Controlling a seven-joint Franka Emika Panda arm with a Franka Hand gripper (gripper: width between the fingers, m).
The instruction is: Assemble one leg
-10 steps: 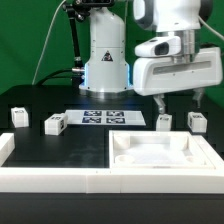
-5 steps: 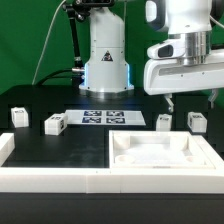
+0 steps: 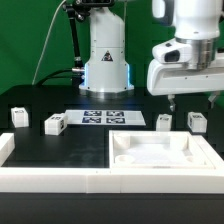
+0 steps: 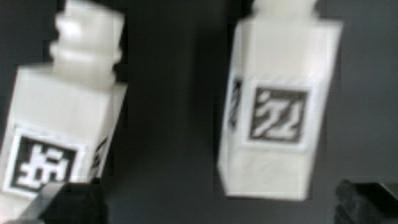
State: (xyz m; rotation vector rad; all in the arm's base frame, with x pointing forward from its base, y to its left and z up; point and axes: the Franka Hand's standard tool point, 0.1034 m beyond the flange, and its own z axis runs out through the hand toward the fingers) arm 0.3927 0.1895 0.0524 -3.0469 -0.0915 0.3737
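The white two-finger gripper [image 3: 193, 101] hangs with its jaws spread wide and holds nothing. Right below it, untouched on the matte black table [image 3: 40, 100], lies the leg [image 3: 197, 121], a small smooth white plastic rectangular block. A twin leg [image 3: 165, 121] is just beside it. In the wrist view both show black-and-white square tags, with the dark fingertips [image 4: 71, 205] apart from them. Nearer the camera than the gripper lies a large flat white square piece [image 3: 160, 150] with corner sockets. Two more white blocks [image 3: 54, 124] and the thin marker board [image 3: 104, 117] lie well off toward the exterior view's left.
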